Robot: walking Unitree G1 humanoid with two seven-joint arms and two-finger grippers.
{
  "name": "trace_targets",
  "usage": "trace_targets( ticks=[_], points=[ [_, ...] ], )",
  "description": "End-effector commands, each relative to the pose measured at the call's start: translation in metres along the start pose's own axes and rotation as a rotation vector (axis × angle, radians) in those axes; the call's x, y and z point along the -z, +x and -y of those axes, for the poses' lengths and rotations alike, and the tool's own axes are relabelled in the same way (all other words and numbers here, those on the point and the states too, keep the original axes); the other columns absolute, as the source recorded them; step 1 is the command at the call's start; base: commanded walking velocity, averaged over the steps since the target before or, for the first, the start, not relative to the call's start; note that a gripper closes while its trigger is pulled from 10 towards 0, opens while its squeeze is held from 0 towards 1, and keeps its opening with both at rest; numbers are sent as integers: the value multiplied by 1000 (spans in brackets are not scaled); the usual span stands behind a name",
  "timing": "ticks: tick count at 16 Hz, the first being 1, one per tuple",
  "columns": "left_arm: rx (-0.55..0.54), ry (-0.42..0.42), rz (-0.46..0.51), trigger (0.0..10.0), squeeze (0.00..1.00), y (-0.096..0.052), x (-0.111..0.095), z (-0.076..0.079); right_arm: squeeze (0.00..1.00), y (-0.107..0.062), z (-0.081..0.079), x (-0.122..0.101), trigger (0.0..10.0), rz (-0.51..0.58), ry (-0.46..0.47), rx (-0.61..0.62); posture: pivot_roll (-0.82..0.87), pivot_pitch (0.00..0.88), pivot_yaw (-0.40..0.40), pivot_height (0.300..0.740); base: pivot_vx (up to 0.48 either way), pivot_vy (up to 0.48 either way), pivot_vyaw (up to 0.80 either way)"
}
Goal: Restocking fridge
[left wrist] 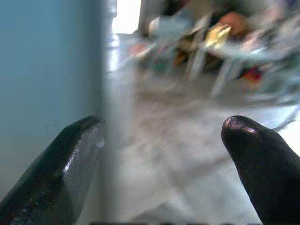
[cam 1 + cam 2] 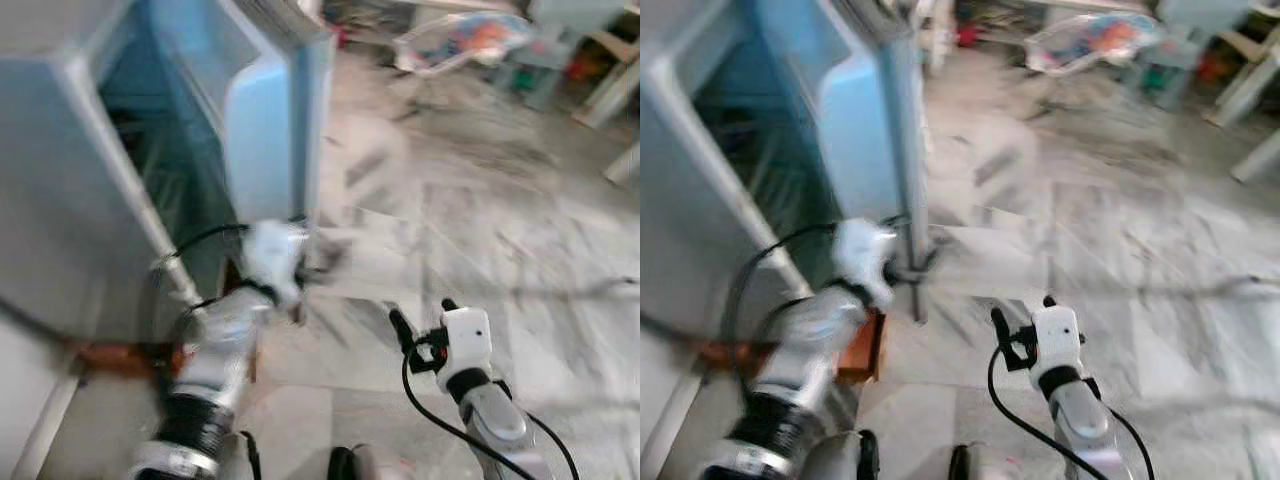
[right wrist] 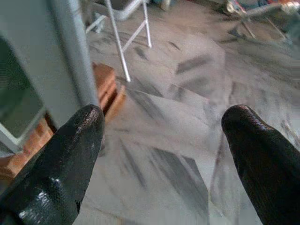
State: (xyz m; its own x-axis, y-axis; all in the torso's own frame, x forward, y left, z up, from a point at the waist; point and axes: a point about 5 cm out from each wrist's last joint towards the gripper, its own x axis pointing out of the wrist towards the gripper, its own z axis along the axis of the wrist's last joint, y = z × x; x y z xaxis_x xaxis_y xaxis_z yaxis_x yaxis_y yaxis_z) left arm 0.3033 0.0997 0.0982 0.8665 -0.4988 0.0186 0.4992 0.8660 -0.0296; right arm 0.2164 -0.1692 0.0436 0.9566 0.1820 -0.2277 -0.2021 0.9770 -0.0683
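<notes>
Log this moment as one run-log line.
stage: at open pale-blue fridge door | left claw: open, at door edge | right claw: open, empty, over grey marble floor | view: blurred

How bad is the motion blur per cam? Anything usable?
Both eye views smear heavily: fridge door and floor streaked. Left wrist view soft, background clutter mushy; left pincer fingers sharp. Right wrist view cleanest: right pincer, floor streaks mildly blurred.

The fridge door (image 2: pixel 270 120) looks smooth, pale blue and slightly glossy. The floor (image 2: pixel 480 230) is polished grey-veined stone. Both claws' fingers (image 3: pixel 70 159) are glossy black plastic; the arms (image 2: pixel 215 350) are shiny silver metal.
</notes>
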Motion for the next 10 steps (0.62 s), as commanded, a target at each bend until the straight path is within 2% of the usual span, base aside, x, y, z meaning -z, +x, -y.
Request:
trace_targets(
  ticks=[1,2,3,6,7,10],
  points=[
    [-70,12,-45,10000,0,-9,6,-16,0,-2,2,4,10000,-21,-3,-5,0,117,-58,740,0,0,0],
    [-95,15,-59,10000,0,-13,7,-23,0,-2,2,5,10000,-23,-3,-5,0,117,-58,740,0,0,0],
    [-154,39,-84,10000,0,-29,12,-39,0,1,0,-1,10000,25,23,-4,8,114,-52,740,0,0,0],
    [-235,56,-110,10000,0,-51,22,-50,0,4,-1,-18,10000,130,35,21,6,110,-48,740,0,0,0],
    [-298,69,-101,10000,0,-65,26,-52,0,8,5,-25,10000,166,6,87,4,106,-53,740,0,-285,0],
    [-296,65,-130,10000,0,-75,35,-44,0,13,11,-29,10000,179,16,135,10,100,-51,740,269,-355,0]
  ],
)
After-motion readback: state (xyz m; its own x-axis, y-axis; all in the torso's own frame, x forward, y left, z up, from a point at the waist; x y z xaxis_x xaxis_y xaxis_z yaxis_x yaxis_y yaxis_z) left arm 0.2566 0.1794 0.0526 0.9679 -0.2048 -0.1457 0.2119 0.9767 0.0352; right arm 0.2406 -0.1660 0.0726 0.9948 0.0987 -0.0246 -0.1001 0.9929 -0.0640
